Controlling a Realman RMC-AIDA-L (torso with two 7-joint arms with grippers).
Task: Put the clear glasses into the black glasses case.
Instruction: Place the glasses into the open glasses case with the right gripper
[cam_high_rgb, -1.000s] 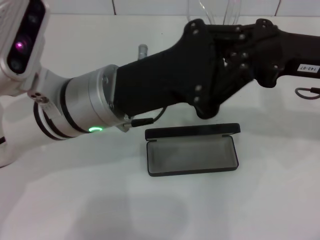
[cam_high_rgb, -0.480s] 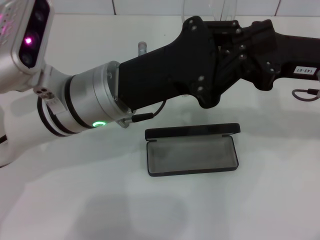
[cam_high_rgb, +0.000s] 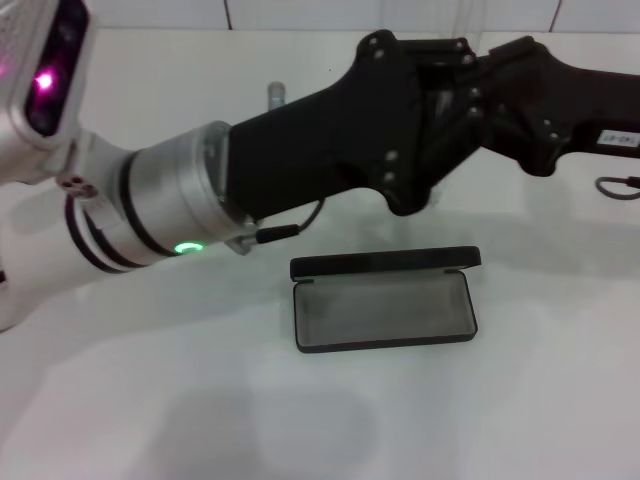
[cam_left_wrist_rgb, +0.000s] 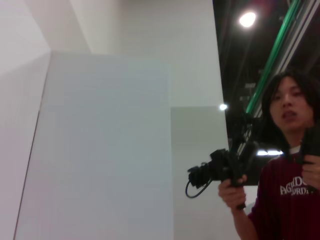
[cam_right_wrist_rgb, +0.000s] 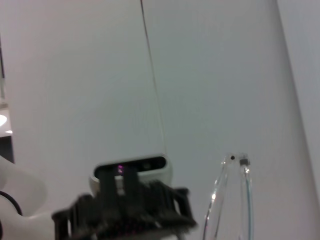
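Note:
The black glasses case (cam_high_rgb: 385, 300) lies open on the white table, lid hinged back, grey lining empty. Above and behind it my left gripper (cam_high_rgb: 440, 75) and right gripper (cam_high_rgb: 478, 80) meet tip to tip, their black bodies overlapping. The clear glasses (cam_high_rgb: 470, 18) show only as faint transparent lines at the head view's upper edge, just above that meeting point. In the right wrist view two clear arms of the glasses (cam_right_wrist_rgb: 246, 200) stand upright beside the left gripper (cam_right_wrist_rgb: 125, 215). Which gripper holds them is hidden.
A small grey metal post (cam_high_rgb: 275, 95) sticks out from the left arm. White tiled wall runs along the table's far edge. A person holding a hand controller (cam_left_wrist_rgb: 225, 172) appears in the left wrist view.
The left gripper has sunk slightly, toward the table; the right has stayed put. The glasses still show faintly at the head view's upper edge. The case has not moved.

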